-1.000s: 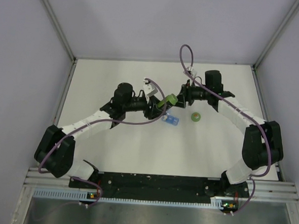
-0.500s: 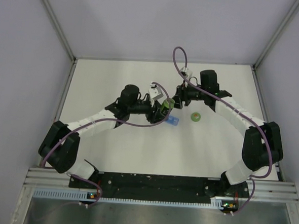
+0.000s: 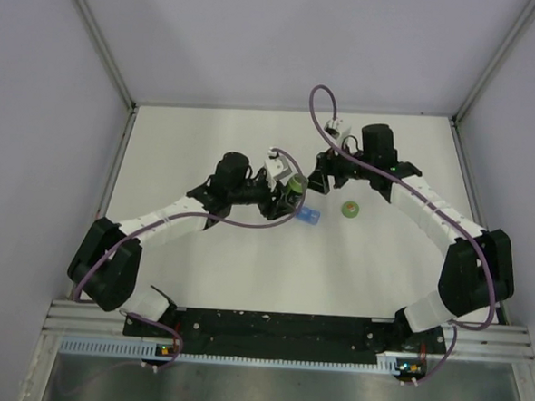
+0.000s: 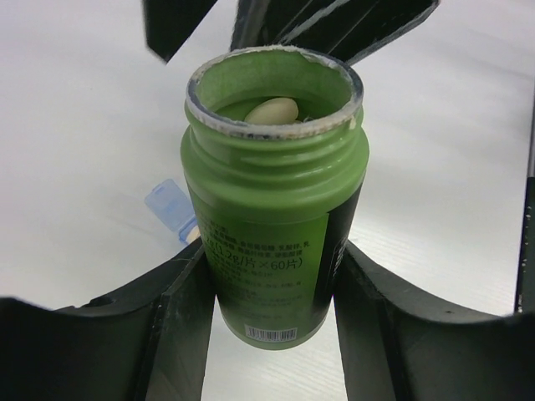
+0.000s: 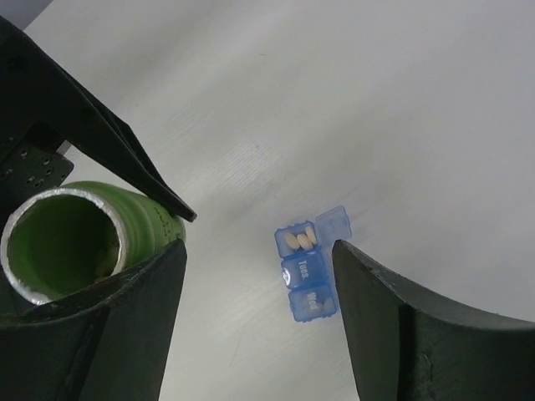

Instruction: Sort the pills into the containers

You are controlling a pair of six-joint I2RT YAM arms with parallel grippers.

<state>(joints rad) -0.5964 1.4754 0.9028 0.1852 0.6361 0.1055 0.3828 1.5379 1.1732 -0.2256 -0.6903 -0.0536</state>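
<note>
My left gripper (image 4: 272, 292) is shut on the open green pill bottle (image 4: 276, 209), which it holds above the table with its mouth towards the camera and a cream pill (image 4: 272, 110) inside. In the top view the bottle (image 3: 294, 188) hangs just above and to the left of the blue pill box (image 3: 308, 216). The pill box (image 5: 308, 271) lies on the table with one end compartment open, holding cream pills (image 5: 299, 238), and its other two lids shut. My right gripper (image 5: 257, 251) is open and empty, high above the box and next to the bottle (image 5: 75, 242).
The bottle's green cap (image 3: 350, 208) lies on the white table (image 3: 201, 251) to the right of the pill box. Grey walls enclose the table on three sides. The two grippers are close together near the table's middle.
My left gripper has moved down a little with the bottle and turned it slightly. My right gripper has shifted slightly left, closer to the bottle.
</note>
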